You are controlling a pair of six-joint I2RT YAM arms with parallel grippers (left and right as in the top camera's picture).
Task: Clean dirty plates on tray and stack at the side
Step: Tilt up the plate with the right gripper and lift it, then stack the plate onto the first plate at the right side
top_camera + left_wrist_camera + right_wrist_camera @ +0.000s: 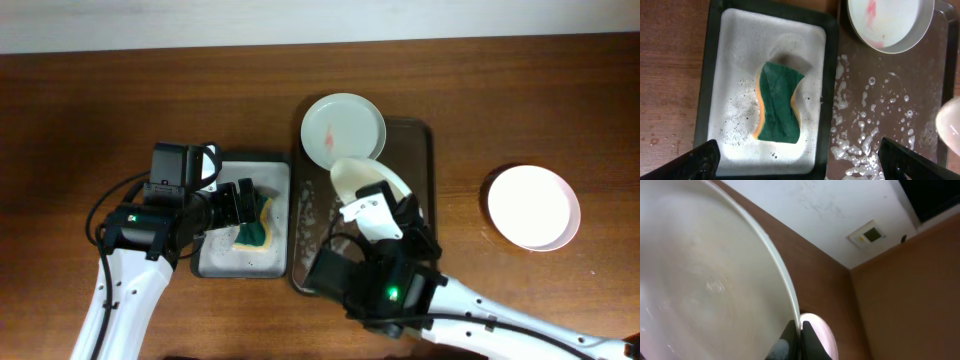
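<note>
The dark brown tray (420,150) lies mid-table, wet with foam (860,135). A plate with red smears (343,128) rests on the tray's far left corner; it also shows in the left wrist view (890,22). My right gripper (799,330) is shut on the rim of a second plate (365,182), holding it tilted up over the tray; it fills the right wrist view (705,280). A third white plate (533,206) lies on the table to the right. My left gripper (238,205) is open and empty over the green-yellow sponge (777,100).
The sponge lies in a small grey-white tray (225,262) with soapy foam, left of the brown tray. Its dark rim (829,75) borders the brown tray. Bare wooden table (80,120) surrounds both.
</note>
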